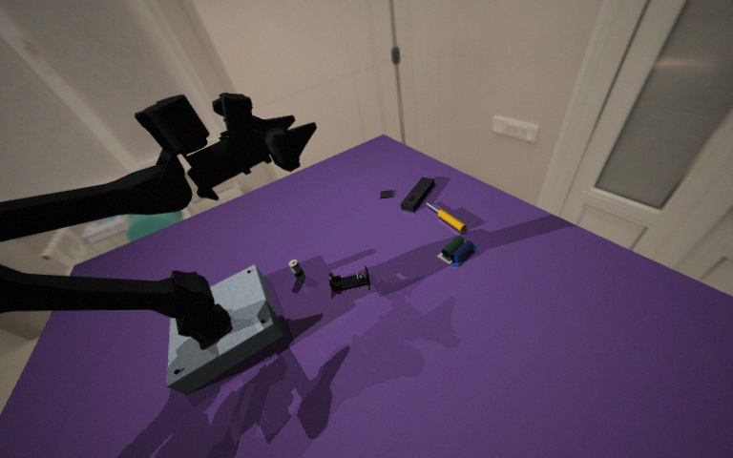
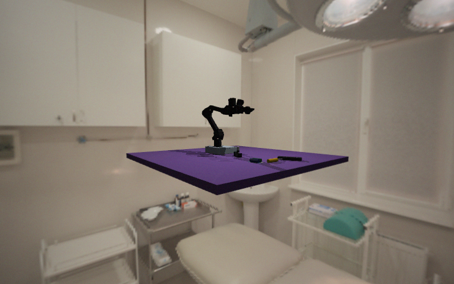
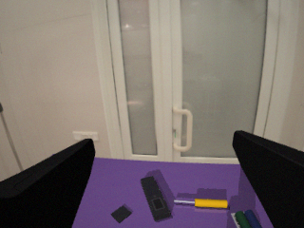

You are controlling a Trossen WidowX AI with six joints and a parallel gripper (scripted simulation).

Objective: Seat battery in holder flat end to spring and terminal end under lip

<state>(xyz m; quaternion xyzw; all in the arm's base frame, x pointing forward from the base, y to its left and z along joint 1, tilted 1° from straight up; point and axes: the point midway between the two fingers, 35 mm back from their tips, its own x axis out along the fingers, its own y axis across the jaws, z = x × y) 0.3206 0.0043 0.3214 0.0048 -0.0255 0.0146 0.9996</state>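
The battery [image 1: 295, 267] is a small cylinder with a pale top and a darker lower part. It stands on end on the purple table, between the robot's grey base and the holder, apart from both. The black holder [image 1: 350, 281] [image 2: 237, 154] lies on the table with raised ends and no battery in it. Its spring and lip are too small to tell apart. My gripper [image 1: 303, 121] [image 2: 253, 109] [image 3: 163, 142] is open and empty, high above the table and far from both. The wrist view shows neither battery nor holder.
The grey base block [image 1: 238, 318] [image 2: 220, 149] is near the battery. Farther off lie a black bar [image 1: 417, 194] [image 3: 155, 199], a small dark square [image 1: 387, 194] [image 3: 122, 214], a yellow-handled screwdriver [image 1: 451, 219] [image 3: 211, 203], and a green cylinder [image 1: 452, 246] beside a blue one [image 1: 463, 251].
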